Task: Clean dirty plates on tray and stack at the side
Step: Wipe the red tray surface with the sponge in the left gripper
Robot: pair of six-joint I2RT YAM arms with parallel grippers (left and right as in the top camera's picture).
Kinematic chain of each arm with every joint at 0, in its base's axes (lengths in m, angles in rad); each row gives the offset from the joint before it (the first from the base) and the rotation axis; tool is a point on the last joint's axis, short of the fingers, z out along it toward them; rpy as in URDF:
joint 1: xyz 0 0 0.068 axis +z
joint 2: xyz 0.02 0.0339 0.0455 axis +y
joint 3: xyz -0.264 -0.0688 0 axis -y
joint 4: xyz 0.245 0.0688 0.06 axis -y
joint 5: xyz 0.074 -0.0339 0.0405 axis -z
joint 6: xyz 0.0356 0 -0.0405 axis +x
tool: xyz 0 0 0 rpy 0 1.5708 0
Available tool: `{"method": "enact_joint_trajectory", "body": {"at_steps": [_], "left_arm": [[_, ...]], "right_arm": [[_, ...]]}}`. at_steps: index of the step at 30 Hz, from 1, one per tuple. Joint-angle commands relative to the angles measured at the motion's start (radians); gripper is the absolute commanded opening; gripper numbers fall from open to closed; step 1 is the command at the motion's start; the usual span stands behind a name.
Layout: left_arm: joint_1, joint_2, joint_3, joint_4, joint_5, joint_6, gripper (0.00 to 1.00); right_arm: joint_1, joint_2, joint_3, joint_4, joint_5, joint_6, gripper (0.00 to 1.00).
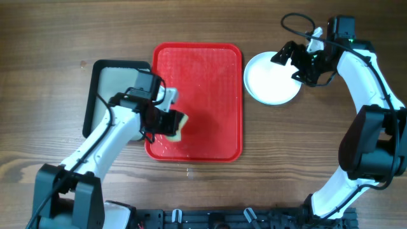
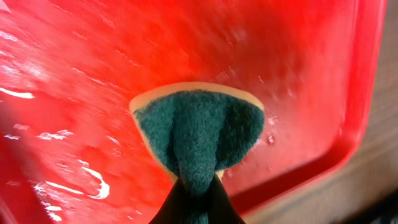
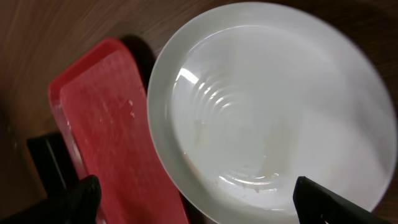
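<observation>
**Sponge over the wet tray, plate parked beside it**

Your left pincer [image 2: 198, 205] is clamped on the sponge [image 2: 199, 127], pinching its middle so the soft yellow side faces the red tray [image 2: 298, 74] just ahead of the fingertips. That grip likely keeps the soft side presented for wiping. You cannot tell whether the sponge presses the tray or hovers above it.

The tray glistens with wet streaks and carries no plates.

Your right pincer [image 3: 199, 190] stands wide, 1 finger either side, with the white plate [image 3: 267, 106] just beyond it on the table [image 3: 74, 25], close beside the tray. This is probably the stacking spot.

Only 1 plate shows plainly, and no blue ones are in view. A faint reddish trace near the plate's rim closest to the pincer may be residue or glare. The left arm covers part of the grey tray [image 1: 105, 83] behind it.
</observation>
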Motion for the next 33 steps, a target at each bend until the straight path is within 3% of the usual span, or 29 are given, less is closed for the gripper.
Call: {"method": "enact_joint_trajectory", "body": {"at_steps": [1, 13, 20, 33], "left_arm": [[-0.125, 0.002, 0.0, -0.035, 0.024, 0.034, 0.04], [-0.523, 0.002, 0.0, -0.218, -0.019, 0.063, 0.04], [-0.613, 0.002, -0.001, -0.217, -0.079, -0.149, 0.04], [-0.619, 0.002, -0.155, -0.107, -0.127, -0.432, 0.04]], "right_arm": [[-0.002, -0.016, 0.019, 0.03, 0.16, 0.222, 1.0], [-0.002, -0.016, 0.019, 0.081, 0.239, 0.283, 1.0], [-0.002, -0.016, 0.019, 0.081, 0.239, 0.283, 1.0], [-0.002, -0.016, 0.019, 0.082, 0.239, 0.283, 1.0]]}}
